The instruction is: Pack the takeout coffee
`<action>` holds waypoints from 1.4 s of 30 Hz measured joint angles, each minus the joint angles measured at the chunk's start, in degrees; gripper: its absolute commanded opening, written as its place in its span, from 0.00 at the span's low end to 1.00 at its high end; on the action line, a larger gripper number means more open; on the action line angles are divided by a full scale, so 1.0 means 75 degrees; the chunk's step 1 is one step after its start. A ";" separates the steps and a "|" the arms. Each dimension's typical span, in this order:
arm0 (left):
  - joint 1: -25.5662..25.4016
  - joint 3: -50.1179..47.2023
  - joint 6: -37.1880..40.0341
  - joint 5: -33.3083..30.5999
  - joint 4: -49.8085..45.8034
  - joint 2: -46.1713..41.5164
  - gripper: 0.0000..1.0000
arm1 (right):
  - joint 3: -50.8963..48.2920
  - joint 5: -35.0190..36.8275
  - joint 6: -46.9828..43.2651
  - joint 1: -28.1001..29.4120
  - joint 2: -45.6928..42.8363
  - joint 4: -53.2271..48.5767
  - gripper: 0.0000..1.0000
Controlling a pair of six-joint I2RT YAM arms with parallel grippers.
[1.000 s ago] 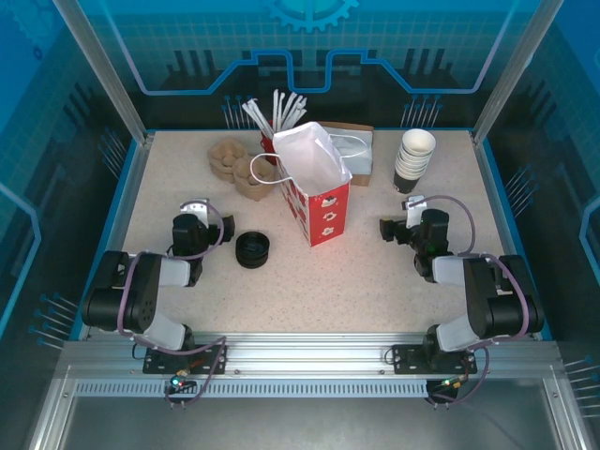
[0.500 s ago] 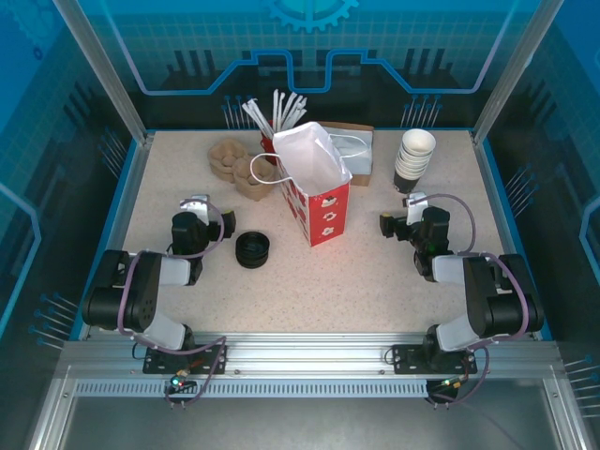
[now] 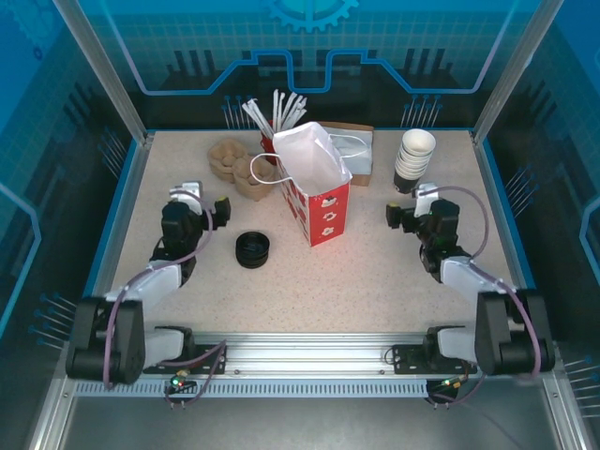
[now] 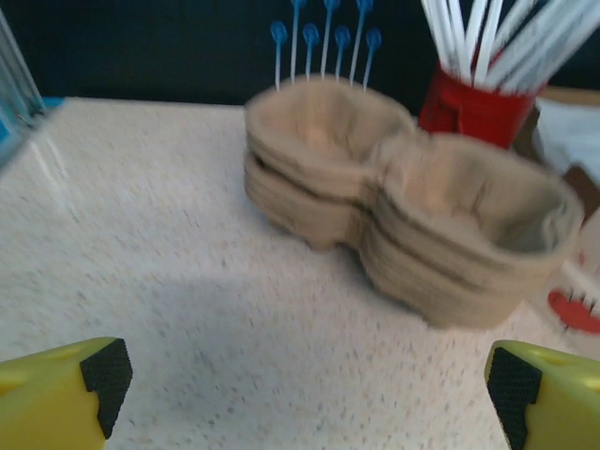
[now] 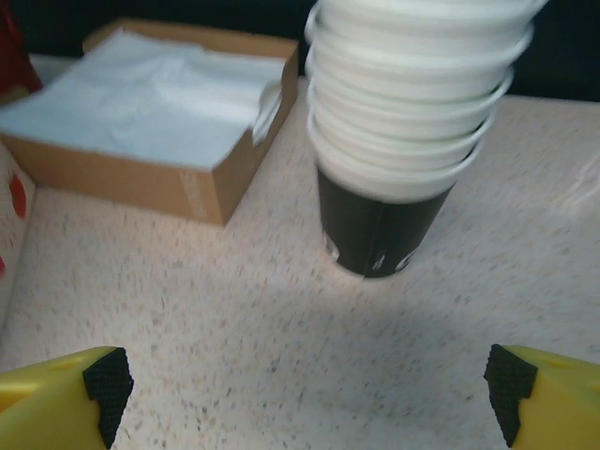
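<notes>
The takeout coffee's cups, lids, carriers and bag are in view. My left gripper (image 3: 199,199) is open over bare table, facing a stack of brown pulp cup carriers (image 4: 412,216) a short way ahead; its yellow fingertips (image 4: 66,394) stand wide apart with nothing between them. My right gripper (image 3: 411,206) is open too, facing a stack of lidless dark cups with white insides (image 5: 412,141), and it holds nothing. A red paper bag (image 3: 317,187) with a white inside stands open mid-table between the two arms.
A low black stack of lids (image 3: 252,249) lies left of the bag. A red holder of white straws (image 4: 478,103) stands behind the carriers. A cardboard box of white napkins (image 5: 159,112) sits left of the cup stack. Blue walls ring the table.
Both arms have lifted their grippers. The left gripper rose a little more than the right gripper. Nothing was grasped.
</notes>
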 measured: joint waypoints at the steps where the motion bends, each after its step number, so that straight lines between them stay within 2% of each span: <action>1: -0.0003 0.0239 -0.0102 -0.0131 -0.0463 -0.0341 0.99 | 0.0134 0.0082 0.0122 -0.0050 -0.0353 -0.0356 1.00; 5: -0.0003 0.1306 -0.0746 -0.0595 -0.2361 -0.1448 0.99 | 0.1017 0.0265 0.0979 -0.0399 -0.1335 -0.2224 1.00; 10: -0.0003 0.2818 -0.1833 -0.1110 -0.4940 -0.2171 0.99 | 0.3223 -0.0137 0.2256 -0.1090 -0.1469 -0.4980 1.00; 15: -0.0003 0.3946 -0.2498 -0.1037 -0.6881 -0.2197 0.99 | 0.5336 -0.0970 0.2900 -0.1201 -0.0851 -0.6875 0.99; 19: -0.0003 0.4488 -0.2774 -0.0953 -0.8163 -0.2174 0.99 | 0.6927 -0.1346 0.3246 -0.1198 0.0227 -0.7982 0.87; 28: -0.0003 0.5144 -0.2646 -0.0487 -0.9398 -0.1498 0.99 | 0.9661 -0.1131 0.3637 -0.1166 0.2871 -0.9643 0.73; 30: -0.0003 0.5196 -0.2553 -0.0329 -0.9530 -0.1309 0.99 | 0.9970 -0.1052 0.3666 -0.1142 0.3316 -0.9836 0.62; 35: -0.0003 0.5211 -0.2404 -0.0052 -0.9684 -0.1064 0.99 | 1.0535 -0.0863 0.3727 -0.1093 0.4188 -1.0171 0.43; 42: -0.0003 0.5225 -0.2346 0.0122 -0.9713 -0.0898 0.99 | 1.1540 -0.0472 0.3646 -0.0959 0.5149 -1.0532 0.42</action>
